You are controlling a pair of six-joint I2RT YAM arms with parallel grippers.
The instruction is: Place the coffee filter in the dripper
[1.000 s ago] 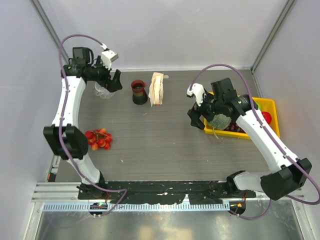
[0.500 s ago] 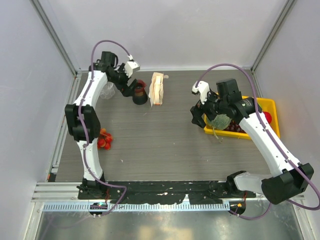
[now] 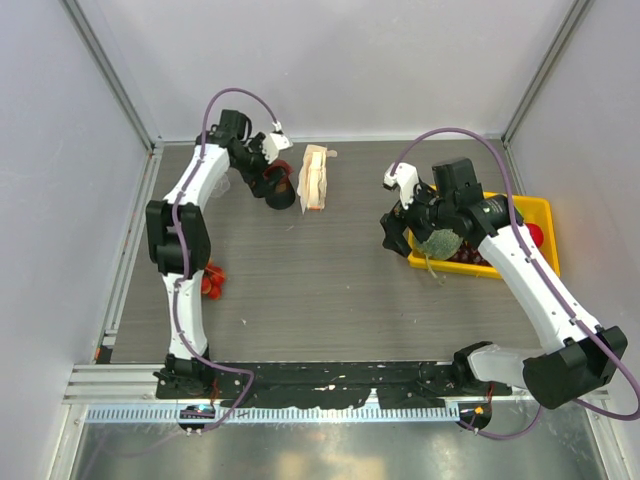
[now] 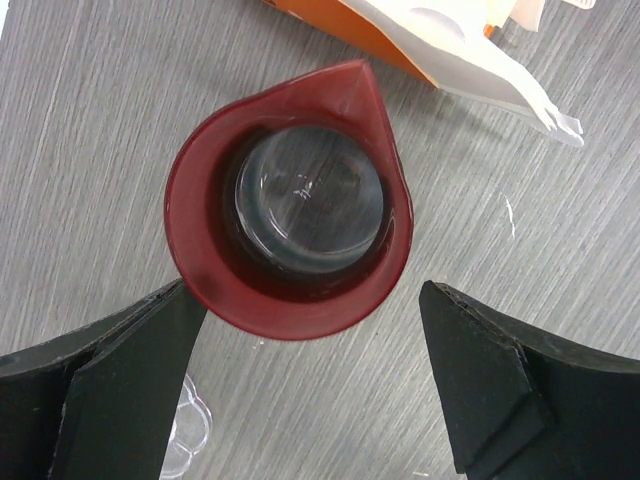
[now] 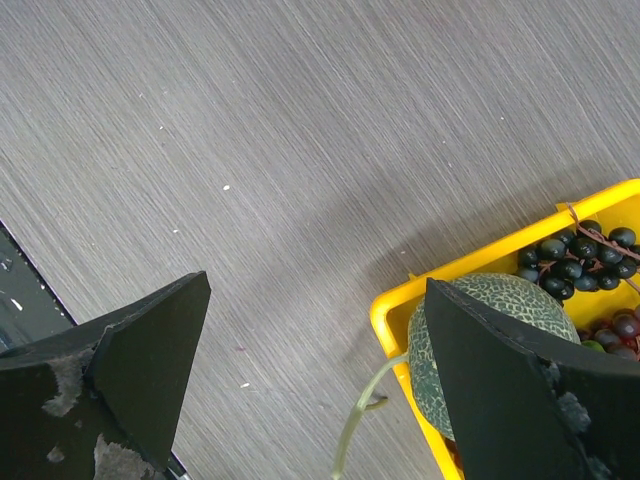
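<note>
Left fingers (image 4: 120, 380) spread wide, empty, either side of red cup (image 4: 290, 215). Dripper (image 4: 185, 440) on table (image 4: 80, 150) just beside cup, by one finger. Packet (image 4: 400, 40) right of cup; single filter can't be made out. Right fingers (image 5: 140, 360) open, empty, over table by yellow tray (image 5: 400, 305) holding melon (image 5: 480, 330).

All 3 views are evenly, brightly lit and sharp; a soft shadow is cast beside the yellow tray (image 5: 392, 318).

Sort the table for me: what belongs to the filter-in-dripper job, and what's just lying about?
Job: dripper, packet; no loose filter visible.
Lying about: brown cup, red fruit, yellow tray, melon, grapes.
</note>
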